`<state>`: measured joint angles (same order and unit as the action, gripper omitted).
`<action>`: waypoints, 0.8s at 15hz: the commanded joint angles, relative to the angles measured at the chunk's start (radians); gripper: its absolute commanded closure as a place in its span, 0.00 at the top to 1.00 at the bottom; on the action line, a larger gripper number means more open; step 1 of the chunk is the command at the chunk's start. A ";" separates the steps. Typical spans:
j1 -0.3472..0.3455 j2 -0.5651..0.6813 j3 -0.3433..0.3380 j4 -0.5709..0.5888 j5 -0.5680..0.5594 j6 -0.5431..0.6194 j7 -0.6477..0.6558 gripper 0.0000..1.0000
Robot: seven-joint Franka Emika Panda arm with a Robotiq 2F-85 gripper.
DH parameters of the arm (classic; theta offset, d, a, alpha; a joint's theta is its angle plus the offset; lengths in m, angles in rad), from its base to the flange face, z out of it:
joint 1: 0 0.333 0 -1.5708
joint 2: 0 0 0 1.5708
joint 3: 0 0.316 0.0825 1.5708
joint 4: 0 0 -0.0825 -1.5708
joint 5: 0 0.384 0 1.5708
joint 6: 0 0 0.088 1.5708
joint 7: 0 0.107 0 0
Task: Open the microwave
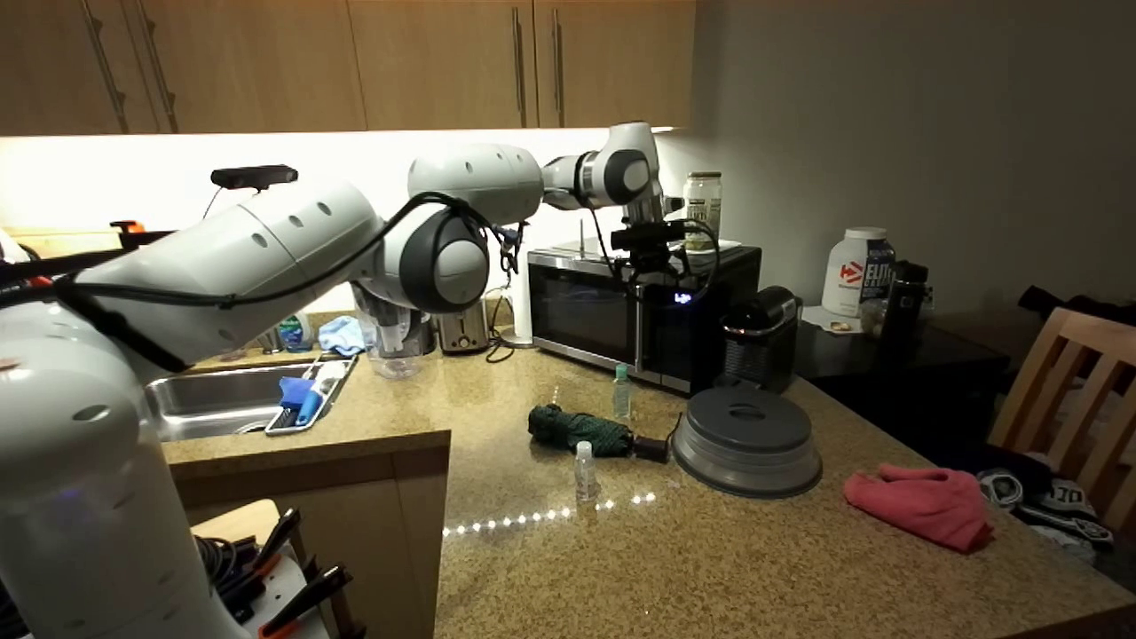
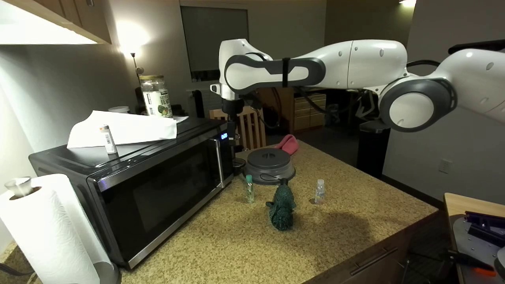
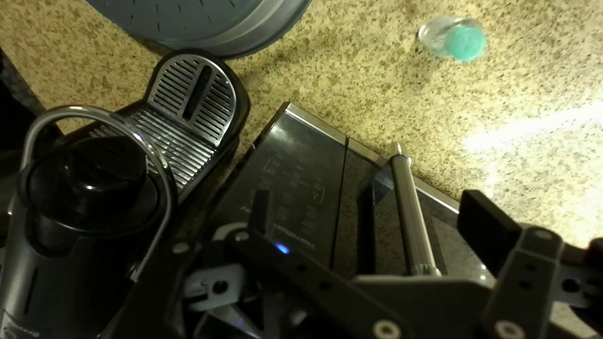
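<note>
The black microwave (image 1: 581,306) stands on the counter with its dark glass door (image 2: 161,201) closed. A vertical metal handle (image 3: 412,212) runs along the door, near the control panel (image 3: 292,174). My gripper (image 3: 372,216) is open, its black fingers (image 3: 487,230) spread wide. Seen from above in the wrist view, the handle appears in the gap between them, touching neither; how deep it sits cannot be told. In an exterior view the gripper (image 1: 652,253) hangs at the microwave's upper front, by the handle's top end. In an exterior view its fingers are hard to make out against the dark background.
A black coffee maker (image 3: 94,188) stands close beside the microwave's control panel side. On the counter are a grey domed cover (image 1: 750,435), a green-capped bottle (image 1: 621,395), a clear bottle (image 1: 585,475) and a dark green umbrella (image 2: 282,207). A jar (image 2: 156,96) stands atop the microwave.
</note>
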<state>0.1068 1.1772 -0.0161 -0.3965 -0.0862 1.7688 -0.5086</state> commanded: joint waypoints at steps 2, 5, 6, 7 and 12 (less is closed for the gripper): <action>0.006 0.005 -0.038 -0.010 -0.019 0.071 0.055 1.00; 0.010 0.000 -0.047 -0.020 -0.016 0.068 0.034 1.00; 0.010 -0.006 -0.043 -0.025 -0.012 0.050 0.014 1.00; 0.002 0.009 -0.036 0.000 0.000 0.053 0.029 1.00; 0.005 0.009 -0.036 -0.001 0.000 0.052 0.028 1.00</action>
<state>0.1114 1.1865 -0.0524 -0.3972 -0.0862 1.8212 -0.4803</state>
